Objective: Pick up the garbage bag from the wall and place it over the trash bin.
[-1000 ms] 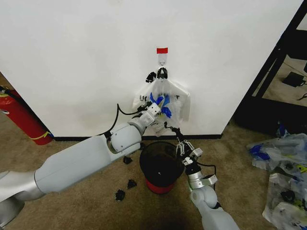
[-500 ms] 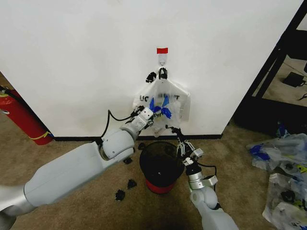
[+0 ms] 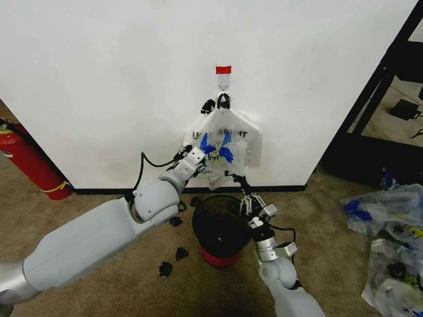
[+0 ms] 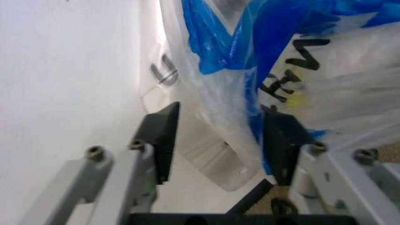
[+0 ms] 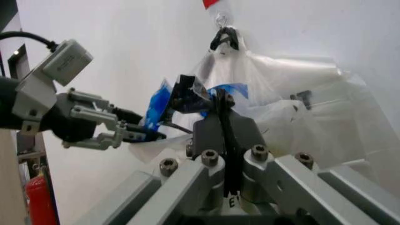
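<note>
The garbage bag (image 3: 225,142) is seen hanging against the wall (image 3: 99,79), its handles looped over the hook (image 3: 224,84) under the red tape strip (image 3: 223,69). The left gripper (image 3: 200,160) is raised to the bag's lower left edge, and its jaws are held apart: in the left wrist view a fold of see-through plastic with blue patches (image 4: 231,93) is caught in the gap between the two dark pads (image 4: 164,136), touching the pad on one side while the other is left clear, so nothing is clamped there. The right gripper (image 3: 241,185) is set just below the bag's bottom edge and above the rim of the trash bin (image 3: 221,228); its jaws are pressed together with the fingertips (image 5: 224,112) against the lower plastic, though whether any film is pinched between them cannot be told. The bin is stood on the carpet directly under the bag, between the two arms.
</note>
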Tool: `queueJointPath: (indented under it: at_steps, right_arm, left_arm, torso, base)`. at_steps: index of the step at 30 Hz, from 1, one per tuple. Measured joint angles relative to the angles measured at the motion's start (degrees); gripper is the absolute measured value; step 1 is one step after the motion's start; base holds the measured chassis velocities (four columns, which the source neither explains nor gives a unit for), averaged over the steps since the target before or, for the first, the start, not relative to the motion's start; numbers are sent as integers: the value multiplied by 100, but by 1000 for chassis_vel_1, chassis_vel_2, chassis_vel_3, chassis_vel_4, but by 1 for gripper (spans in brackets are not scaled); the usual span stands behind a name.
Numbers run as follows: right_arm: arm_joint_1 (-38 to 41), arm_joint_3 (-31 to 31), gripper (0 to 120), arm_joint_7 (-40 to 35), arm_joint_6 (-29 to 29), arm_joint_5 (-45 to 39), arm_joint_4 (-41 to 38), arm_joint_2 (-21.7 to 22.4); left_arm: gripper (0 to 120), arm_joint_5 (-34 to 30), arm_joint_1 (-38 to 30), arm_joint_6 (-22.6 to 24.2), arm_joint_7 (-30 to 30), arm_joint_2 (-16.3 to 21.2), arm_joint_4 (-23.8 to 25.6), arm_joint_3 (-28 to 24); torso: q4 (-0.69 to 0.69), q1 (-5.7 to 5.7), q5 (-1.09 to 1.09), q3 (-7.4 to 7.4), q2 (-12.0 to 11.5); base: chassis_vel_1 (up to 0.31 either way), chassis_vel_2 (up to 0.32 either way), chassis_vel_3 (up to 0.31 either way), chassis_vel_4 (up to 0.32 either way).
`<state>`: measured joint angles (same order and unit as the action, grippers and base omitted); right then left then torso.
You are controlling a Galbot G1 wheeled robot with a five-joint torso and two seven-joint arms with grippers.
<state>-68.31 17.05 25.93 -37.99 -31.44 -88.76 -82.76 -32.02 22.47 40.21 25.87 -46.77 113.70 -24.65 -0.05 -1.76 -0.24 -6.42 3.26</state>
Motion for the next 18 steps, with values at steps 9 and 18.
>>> queueJointPath:
  at_steps: [9,18]
  right_arm:
    - [-24,-18,0,-23,1,33,-38,-5]
    - [-66,-19,0,-56,0,69,-60,5]
  left_arm:
    - [16,-43,125,-10,2,52,105,80]
    - [0,-57,303,-147,-14,139,200,197]
  torso:
    - [0,0,0,0,0]
    - [0,0,0,0,0]
  base:
    - [0,0,0,0]
    - [0,0,0,0]
